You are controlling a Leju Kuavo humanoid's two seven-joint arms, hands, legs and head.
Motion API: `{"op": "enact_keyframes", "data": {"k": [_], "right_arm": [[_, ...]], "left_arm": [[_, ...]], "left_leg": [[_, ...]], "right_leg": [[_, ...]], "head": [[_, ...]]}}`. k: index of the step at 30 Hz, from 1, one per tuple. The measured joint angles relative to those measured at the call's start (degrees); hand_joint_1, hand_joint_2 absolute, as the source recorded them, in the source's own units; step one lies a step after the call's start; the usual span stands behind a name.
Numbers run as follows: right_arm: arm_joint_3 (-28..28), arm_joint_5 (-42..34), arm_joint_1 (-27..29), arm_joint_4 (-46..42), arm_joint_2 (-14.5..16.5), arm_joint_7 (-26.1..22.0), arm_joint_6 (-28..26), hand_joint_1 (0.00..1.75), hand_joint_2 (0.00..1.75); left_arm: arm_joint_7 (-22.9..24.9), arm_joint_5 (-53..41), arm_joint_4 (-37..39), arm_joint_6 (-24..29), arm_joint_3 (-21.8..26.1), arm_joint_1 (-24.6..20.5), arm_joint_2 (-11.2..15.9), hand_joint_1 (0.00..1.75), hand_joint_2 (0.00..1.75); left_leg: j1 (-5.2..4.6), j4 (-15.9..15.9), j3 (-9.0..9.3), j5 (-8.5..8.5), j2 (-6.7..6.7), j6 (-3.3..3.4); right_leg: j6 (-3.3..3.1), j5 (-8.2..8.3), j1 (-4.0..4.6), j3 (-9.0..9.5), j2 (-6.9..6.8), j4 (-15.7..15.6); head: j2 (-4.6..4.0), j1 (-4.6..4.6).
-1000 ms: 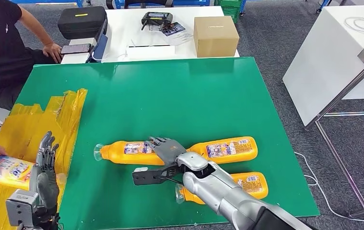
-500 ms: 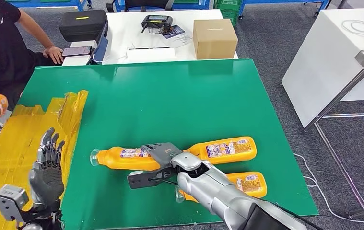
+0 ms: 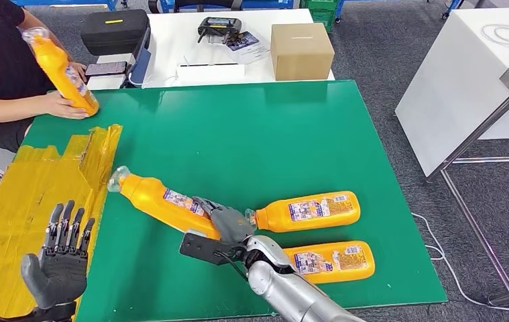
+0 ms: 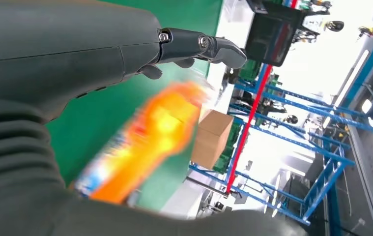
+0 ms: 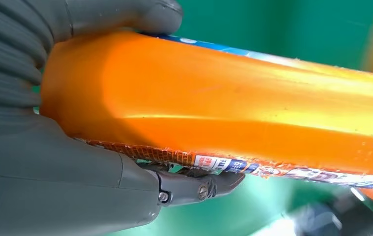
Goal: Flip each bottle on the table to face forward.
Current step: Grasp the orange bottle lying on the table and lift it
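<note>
Orange bottle [image 3: 154, 200] now gripped by right hand [image 3: 228, 223] has swung diagonal since earlier, mid-flip; left hand [image 3: 60, 258] empty, fingers spread, two bottles beside the right hand untouched.

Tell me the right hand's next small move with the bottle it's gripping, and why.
Probably lift the gripped bottle higher and carry it toward the left hand. The right hand grips its base end, the bottle slants toward the yellow sheet, and the left hand is empty, fingers spread.
</note>
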Motion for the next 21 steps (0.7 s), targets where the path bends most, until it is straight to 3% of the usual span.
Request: {"op": "enact_keyframes", "data": {"k": [11, 21], "right_arm": [[-4.69, 1.25, 10.21, -19.67, -1.13, -3.60, 0.63, 1.75, 1.75], [-2.29, 4.33, 11.37, -23.63, -1.08, -3.85, 3.20, 1.75, 1.75]], "left_arm": [[1.44, -0.10, -2.60, -7.15, 5.36, 4.27, -4.12, 0.00, 1.75], [2.79, 1.61, -3.88, -10.39, 5.21, 6.20, -5.12, 0.00, 1.75]], "left_leg": [[-0.02, 0.00, -0.41, -0.01, -0.04, 0.01], [0.00, 0.00, -0.41, -0.01, -0.04, 0.01]], "right_leg": [[0.00, -0.02, -0.02, -0.40, -0.05, -0.01], [0.00, -0.01, -0.01, -0.39, -0.05, -0.01]], "head": [[0.00, 0.01], [0.00, 0.02]]}}
